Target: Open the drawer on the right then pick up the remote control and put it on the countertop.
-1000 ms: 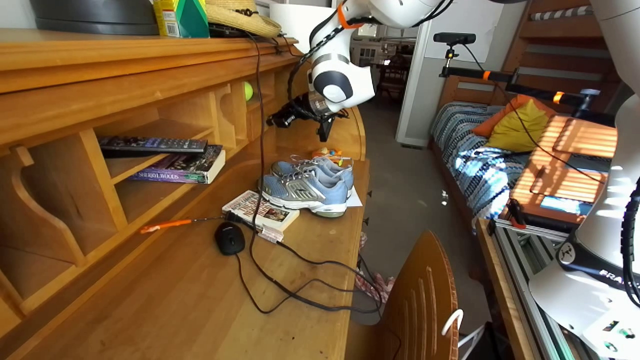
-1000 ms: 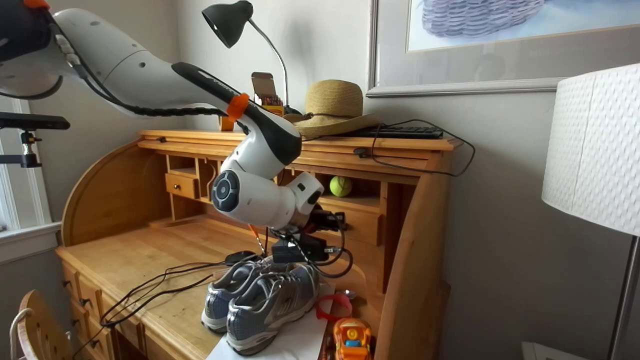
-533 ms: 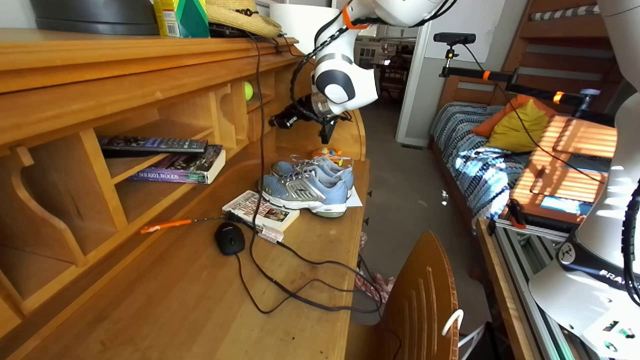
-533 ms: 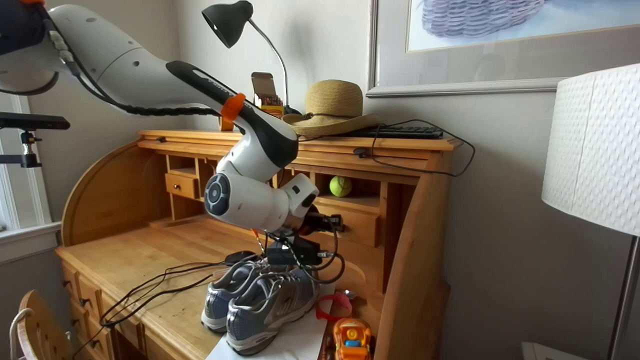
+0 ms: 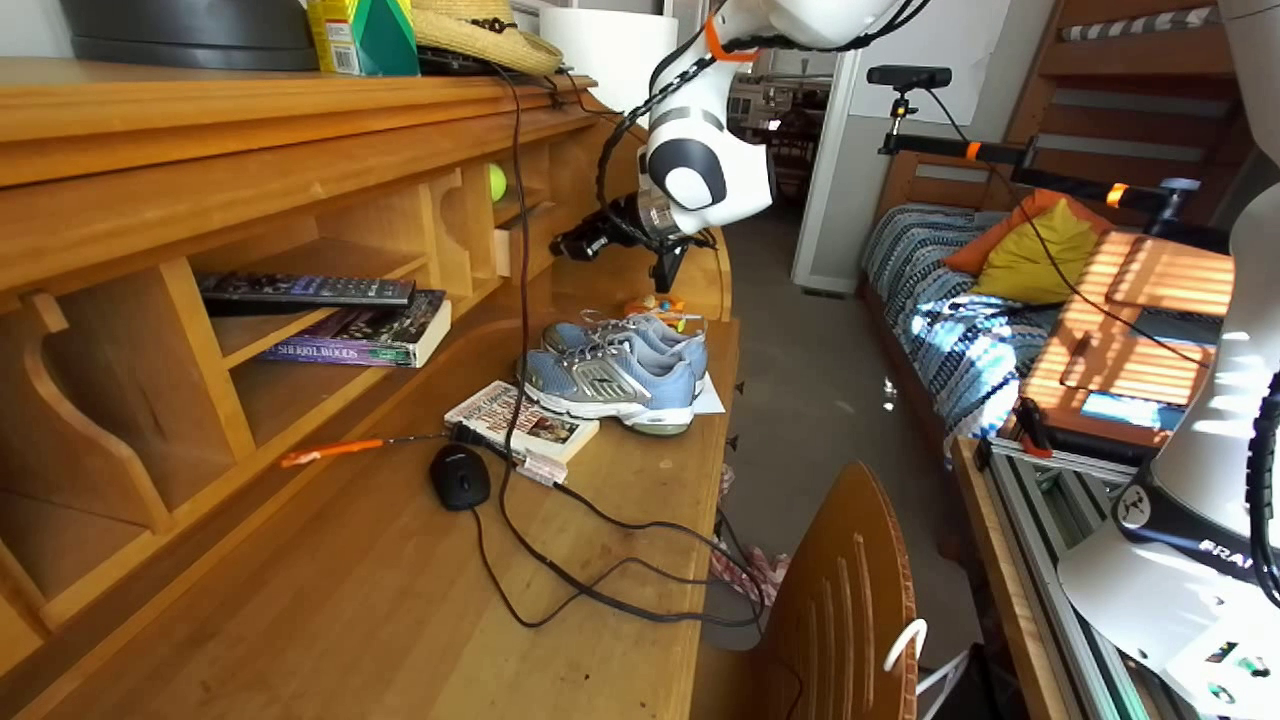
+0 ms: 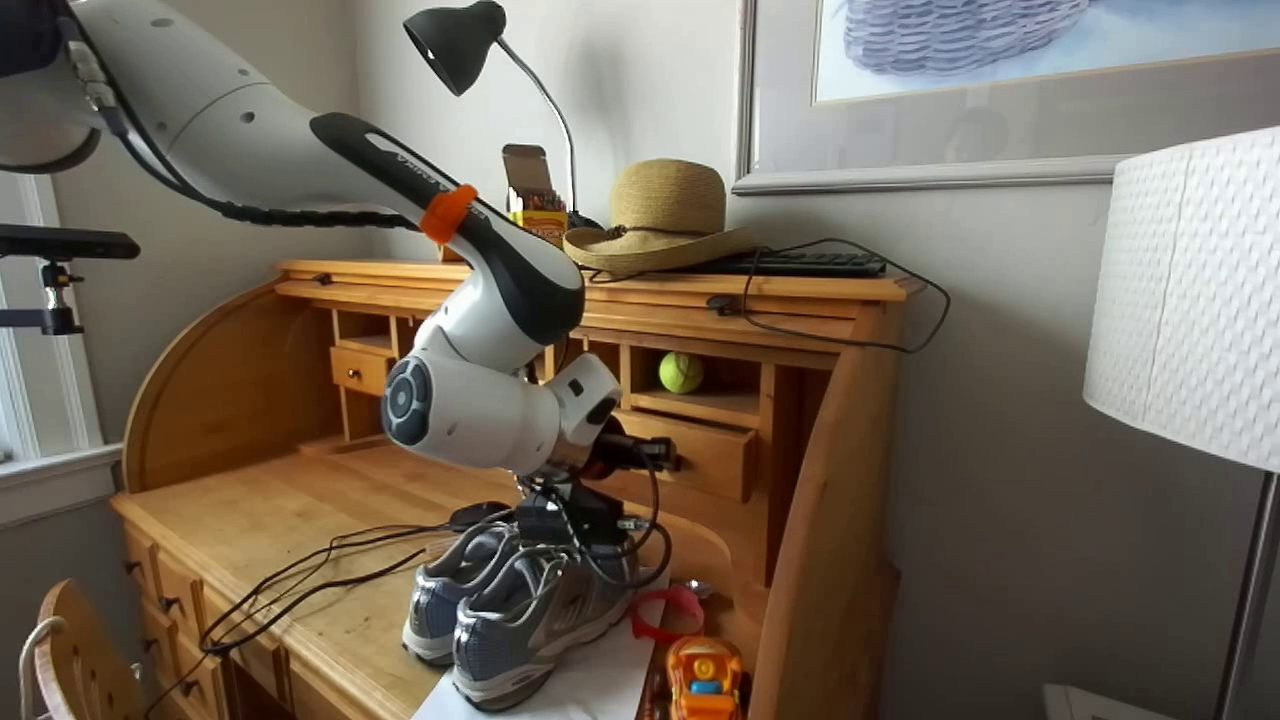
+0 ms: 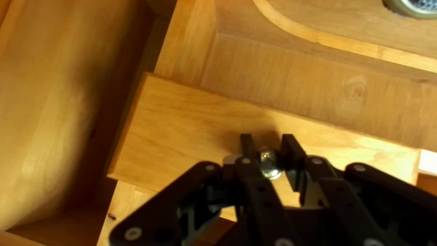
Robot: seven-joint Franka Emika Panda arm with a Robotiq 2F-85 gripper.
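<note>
Wrist view: pincer (image 7: 267,143) straddles drawer knob (image 7: 270,163), fingers (image 7: 292,149) apparently pinching it.

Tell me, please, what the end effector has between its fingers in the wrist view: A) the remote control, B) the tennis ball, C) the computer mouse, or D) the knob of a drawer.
D: the wrist view shows the end effector with its two dark fingers on either side of the round, shiny knob on the front of the drawer.
</note>
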